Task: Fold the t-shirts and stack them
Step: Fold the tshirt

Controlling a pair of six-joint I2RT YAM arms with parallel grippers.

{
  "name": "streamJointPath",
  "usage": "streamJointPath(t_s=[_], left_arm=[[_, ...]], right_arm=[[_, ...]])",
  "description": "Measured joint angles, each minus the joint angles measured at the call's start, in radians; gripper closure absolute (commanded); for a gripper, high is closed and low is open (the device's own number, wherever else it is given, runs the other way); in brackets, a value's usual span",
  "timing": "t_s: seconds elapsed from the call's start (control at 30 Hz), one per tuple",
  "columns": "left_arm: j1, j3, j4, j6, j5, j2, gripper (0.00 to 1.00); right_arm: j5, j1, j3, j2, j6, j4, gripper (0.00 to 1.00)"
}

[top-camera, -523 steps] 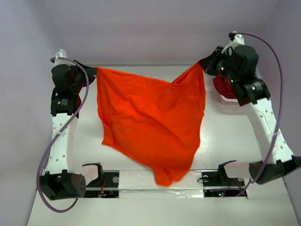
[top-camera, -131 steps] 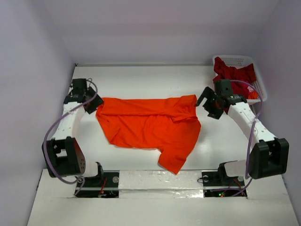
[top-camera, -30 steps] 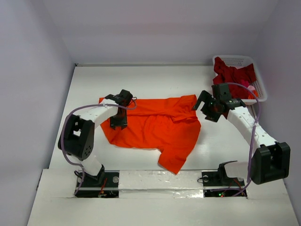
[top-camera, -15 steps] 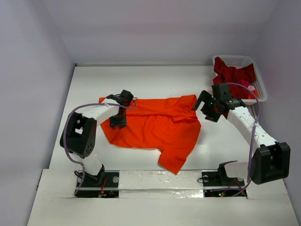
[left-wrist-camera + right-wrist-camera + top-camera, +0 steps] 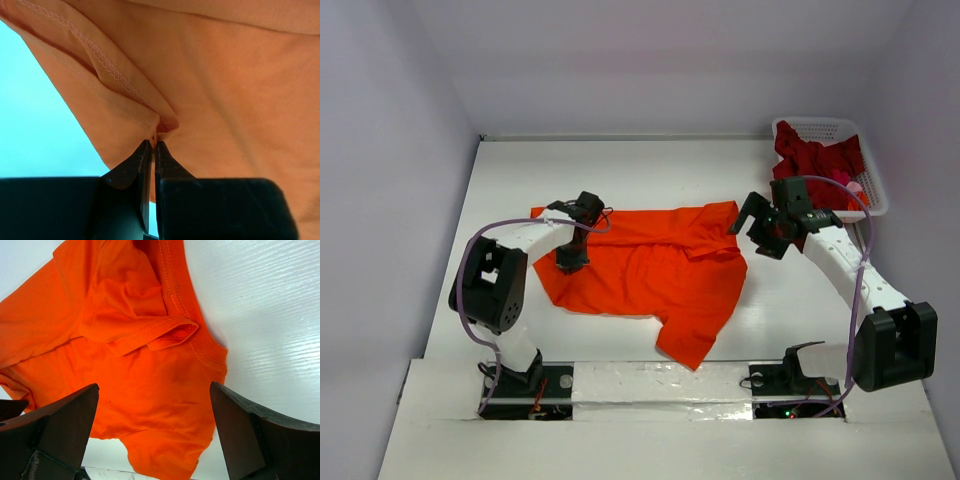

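White counter (image 5: 620, 170) between pale lilac walls, seen from above. Across the middle of the frame, orange t-shirt (image 5: 650, 270), spread out but rumpled, with one flap trailing toward the lower centre near the front edge. At the upper right, white lattice basket (image 5: 830, 123) tucked into the corner, with dark red t-shirt (image 5: 815, 155) heaped inside and spilling over the near rim.

Left fingers (image 5: 136, 165) pressed together, clamped on a small pucker of the orange cloth right beside a zigzag-stitched hem. Sit over the left part of the shirt in the overhead view, just inside its left edge, with the left arm (image 5: 520, 240) bent in from the lower left. Bare counter at the left of the wrist view, past the cloth's edge.

Right fingers (image 5: 60, 427) spread wide apart, gripping nothing. Hang by the upper right corner of the orange shirt in the overhead view, between it and the basket. Below them in the wrist view, a double-stitched band along the cloth's right edge and a folded-over hem, with bare counter at the right.
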Motion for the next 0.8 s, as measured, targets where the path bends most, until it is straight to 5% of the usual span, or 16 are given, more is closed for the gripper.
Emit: streamJointPath(t_s=[0.27,0.8], left_arm=[[0.000,0.001,0.000,-0.001,0.002,0.011,1.00],[0.024,0.017,-0.002,-0.012,0.081,0.011,1.00]], right_arm=[[-0.001,0.043,0.011,0.000,-0.030,-0.028,0.03],[-0.055,0.614,-0.096,-0.226,-0.053,-0.283,0.11]])
